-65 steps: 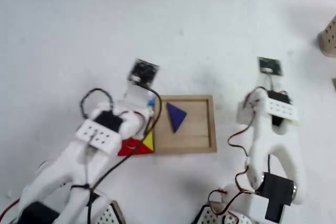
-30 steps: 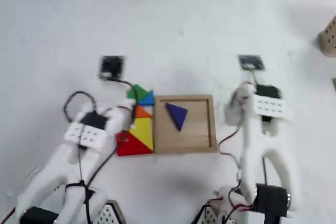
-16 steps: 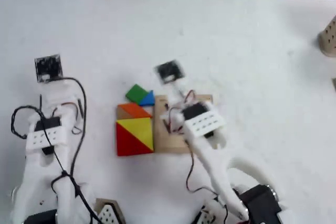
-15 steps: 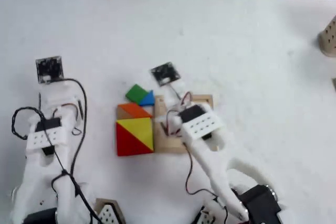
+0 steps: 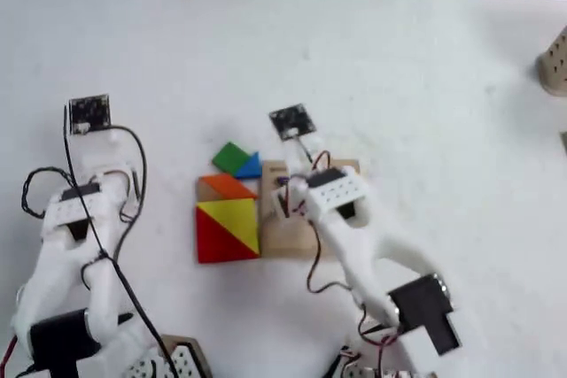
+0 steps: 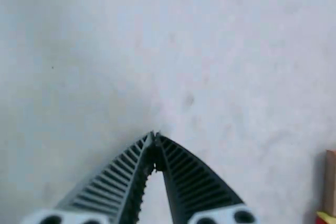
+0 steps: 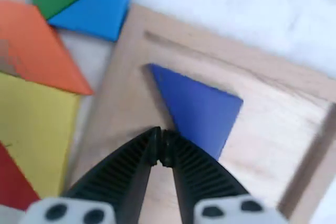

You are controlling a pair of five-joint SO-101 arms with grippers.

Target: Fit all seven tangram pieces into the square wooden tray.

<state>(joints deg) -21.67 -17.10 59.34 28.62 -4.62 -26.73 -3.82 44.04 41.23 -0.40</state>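
The left gripper (image 6: 155, 141), clenched on nothing, has swung well away from the tray (image 5: 353, 167) and hangs over bare table. The right gripper (image 7: 160, 148), also clenched and empty, has come in over the tray, tips beside the blue triangle (image 7: 199, 109). That triangle lies inside the tray. The loose pieces (image 5: 232, 217) sit just outside the tray's left rim. The right arm seems to be taking over, probably to nudge the triangle.

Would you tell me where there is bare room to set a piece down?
The white table is bare beyond the square wooden tray and to its right. Inside, wood lies free beside the dark blue triangle. Crowded: the coloured pieces along the tray's left edge.
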